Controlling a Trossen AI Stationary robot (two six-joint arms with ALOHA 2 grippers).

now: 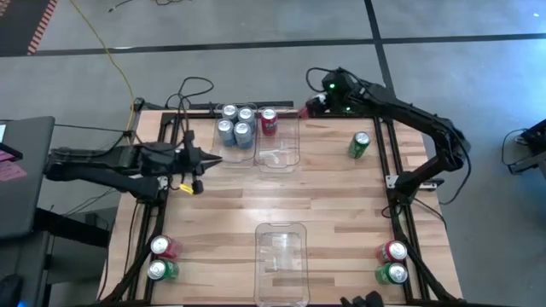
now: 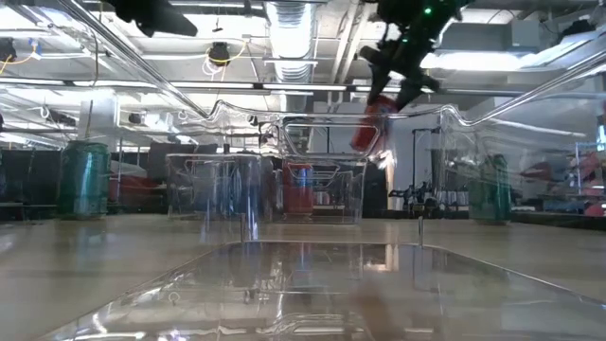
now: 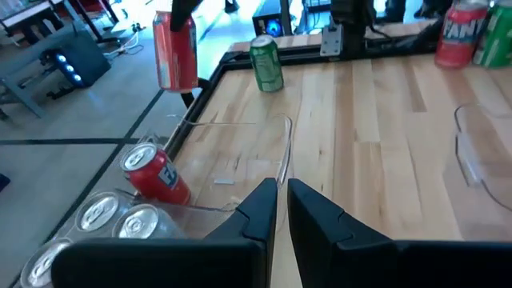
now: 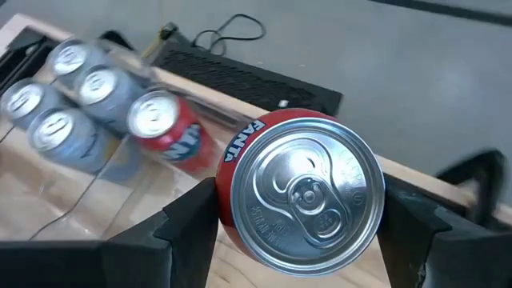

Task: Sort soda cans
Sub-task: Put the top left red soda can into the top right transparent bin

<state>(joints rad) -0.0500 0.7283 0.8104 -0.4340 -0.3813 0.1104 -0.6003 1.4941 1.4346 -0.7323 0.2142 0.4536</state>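
While a red can (image 4: 300, 188) hangs clamped in the right gripper (image 1: 317, 106) above the table's one-o'clock edge, four silver-blue cans (image 1: 235, 124) and one red (image 1: 269, 121) fill bins at twelve; five wait outside. The left gripper (image 1: 213, 160), fingers nearly closed and empty, idles at nine.

Likely a lab: exposed ceiling ducts (image 2: 289, 24), cables (image 1: 102, 43).

Counted from above: four silver-blue cans (image 1: 236, 124), four red cans (image 1: 269, 121) (one held aloft by right gripper (image 1: 312, 107)), three green cans (image 1: 359, 145), three clear bins (image 1: 281, 252).
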